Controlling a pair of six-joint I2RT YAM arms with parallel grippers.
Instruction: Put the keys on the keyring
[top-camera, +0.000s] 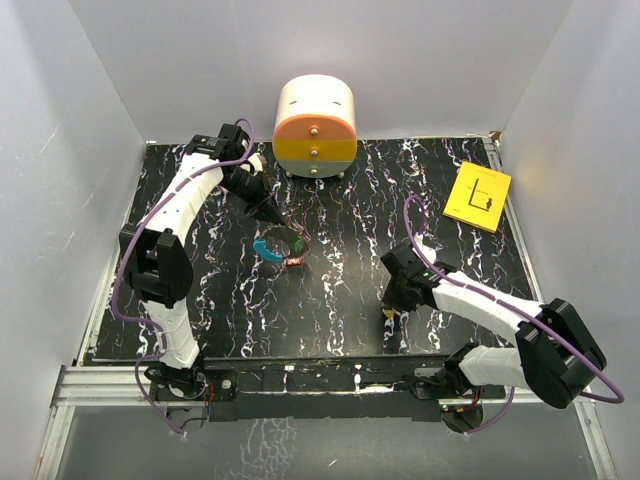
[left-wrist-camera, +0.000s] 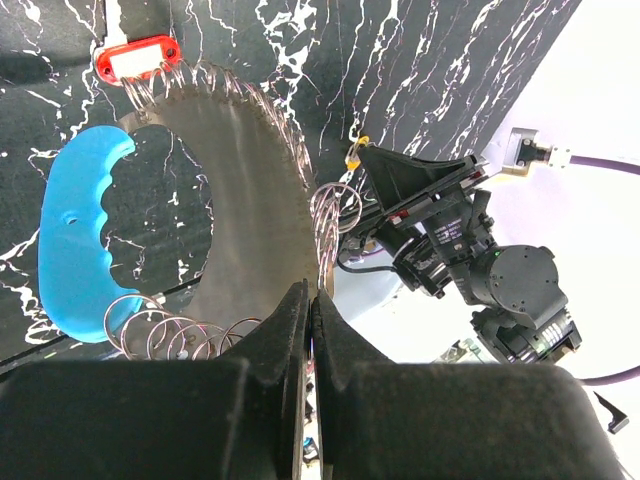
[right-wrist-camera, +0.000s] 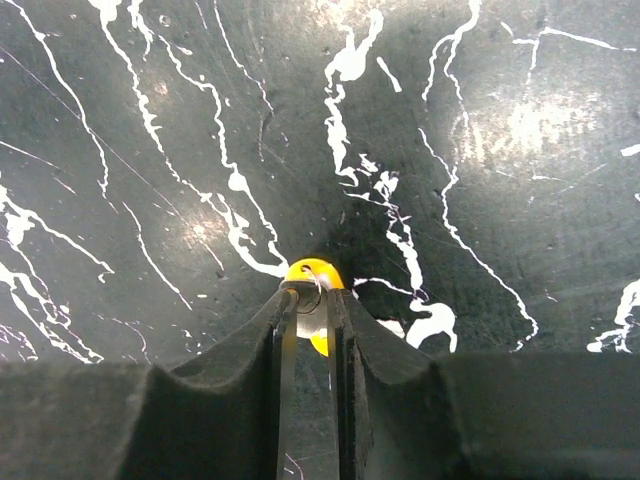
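The keyring (left-wrist-camera: 330, 215) is a long coil of thin wire loops running along a grey crescent plate (left-wrist-camera: 250, 190). A red plastic key head (left-wrist-camera: 138, 57) hangs on the loops at one end, and a blue crescent piece (left-wrist-camera: 75, 240) lies beside them. From above, this cluster (top-camera: 280, 248) hangs from my left gripper left of centre above the table. My left gripper (left-wrist-camera: 312, 292) (top-camera: 268, 212) is shut on the keyring's wire at the plate's edge. To the right, my right gripper (right-wrist-camera: 312, 292) (top-camera: 392, 312) is down at the table, its fingers pressed on both sides of a yellow-headed key (right-wrist-camera: 315, 272) with a small ring.
An orange-and-white drum-shaped box (top-camera: 315, 125) stands at the back centre. A yellow booklet (top-camera: 477, 196) lies at the back right. The black marbled table (top-camera: 330, 300) is walled in by white panels. In the left wrist view my right arm (left-wrist-camera: 450, 235) shows, holding the yellow key (left-wrist-camera: 355, 152).
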